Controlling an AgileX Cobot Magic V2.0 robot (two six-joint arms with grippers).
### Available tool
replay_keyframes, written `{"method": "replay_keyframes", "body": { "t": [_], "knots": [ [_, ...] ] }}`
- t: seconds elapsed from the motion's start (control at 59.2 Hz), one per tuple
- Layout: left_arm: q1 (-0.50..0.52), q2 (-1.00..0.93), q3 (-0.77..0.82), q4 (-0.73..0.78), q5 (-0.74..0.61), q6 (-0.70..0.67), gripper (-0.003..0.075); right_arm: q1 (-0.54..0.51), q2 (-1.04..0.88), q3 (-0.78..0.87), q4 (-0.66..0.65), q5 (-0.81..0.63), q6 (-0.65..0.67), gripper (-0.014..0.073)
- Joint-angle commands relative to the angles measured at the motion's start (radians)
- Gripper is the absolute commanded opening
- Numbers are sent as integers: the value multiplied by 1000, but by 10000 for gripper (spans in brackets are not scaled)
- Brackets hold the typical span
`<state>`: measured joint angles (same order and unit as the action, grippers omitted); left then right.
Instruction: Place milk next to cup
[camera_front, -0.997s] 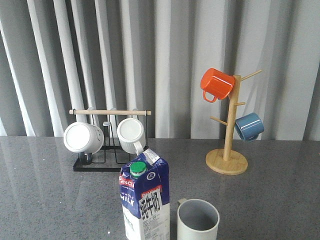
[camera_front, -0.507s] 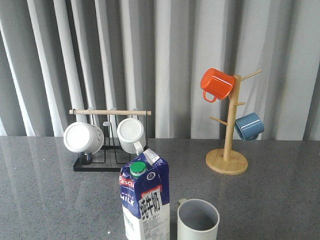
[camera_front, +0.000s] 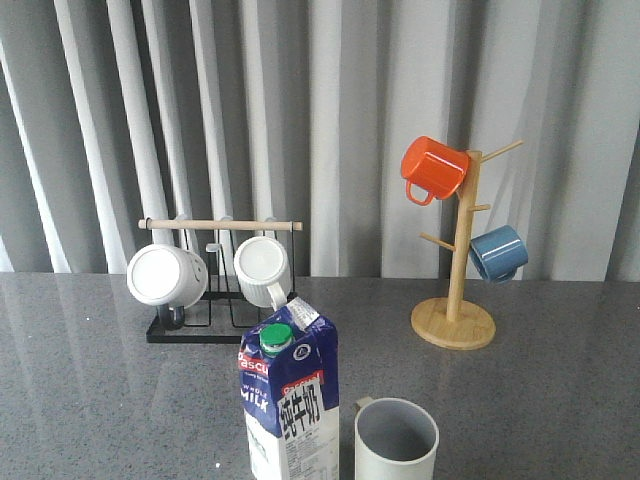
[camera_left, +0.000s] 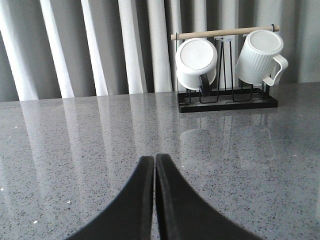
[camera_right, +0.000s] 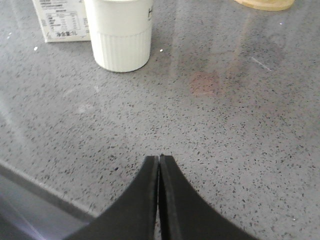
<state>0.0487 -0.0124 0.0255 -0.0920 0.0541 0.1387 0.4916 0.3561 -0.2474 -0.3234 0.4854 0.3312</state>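
The milk (camera_front: 290, 400) stands upright on the table (camera_front: 540, 400), just left of the cup (camera_front: 396, 441). Left gripper (camera_left: 154, 161) and right gripper (camera_right: 159, 160): jaws clenched, grasping nothing.

milk (camera_front: 290, 400) blue-white, green cap | cup (camera_front: 396, 441) pale grey | table (camera_front: 560, 400) speckled grey

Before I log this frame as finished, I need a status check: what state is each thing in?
milk: upright, green cap on, beside the cup, unheld.
cup: upright, empty, apart from the carton.
left gripper: shut, holding nothing.
right gripper: shut, holding nothing.
white mugs: two, hung sideways on the black rack.
orange mug: hung on the wooden tree.
blue mug: hung lower on that tree.
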Motion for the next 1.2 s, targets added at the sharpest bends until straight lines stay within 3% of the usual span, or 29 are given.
{"method": "replay_keyframes", "body": {
  "t": [0.0, 0.101, 0.237, 0.372, 0.574, 0.912, 1.183],
  "knots": [
    [0, -11, -16, -8, -78, -2, -6, -134, 8, 42, 31, -246, -3, -6],
    [0, -11, -16, -8, -78, -2, -6, -259, -11, 108, 36, -366, -7, -6],
    [0, -11, -16, -8, -78, -2, -6, -347, -149, 196, 56, -439, -8, -6],
    [0, -11, -16, -8, -78, -2, -6, -409, -283, 285, 78, -448, -8, -6],
    [0, -11, -16, -8, -78, -2, -6, -528, -378, 284, 112, -404, -60, -6],
    [0, -11, -16, -8, -78, -2, -6, -535, -378, 284, 110, -401, -67, -6],
    [0, -11, -16, -8, -77, -2, -6, -535, -378, 284, 89, -485, -230, -6]
  ]
}}
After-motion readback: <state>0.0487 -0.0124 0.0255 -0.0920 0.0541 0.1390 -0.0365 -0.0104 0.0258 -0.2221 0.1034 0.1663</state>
